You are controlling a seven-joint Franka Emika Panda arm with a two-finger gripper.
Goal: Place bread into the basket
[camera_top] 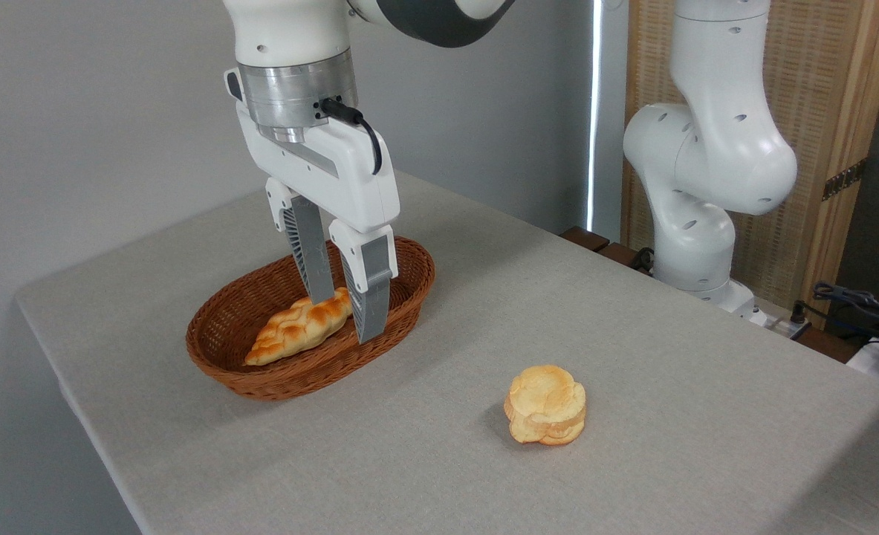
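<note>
The bread (547,405), a small round golden-yellow bun with a paler top, lies on the grey tablecloth to the right of the basket and nearer the front. The oval brown wicker basket (216,349) sits at the left of the table. My gripper (344,319) hangs point-down well above the basket's right half. It is open, with its grey fingers (368,297) well above the right end of a braided golden-brown loaf (298,327) that rests on the basket floor. The gripper is well apart from the bun.
The table (632,334) is covered in grey cloth, and its front-left edge runs close beside the basket. A second white robot arm (706,163) stands behind the table's far right edge, with cables and a wooden screen beyond it.
</note>
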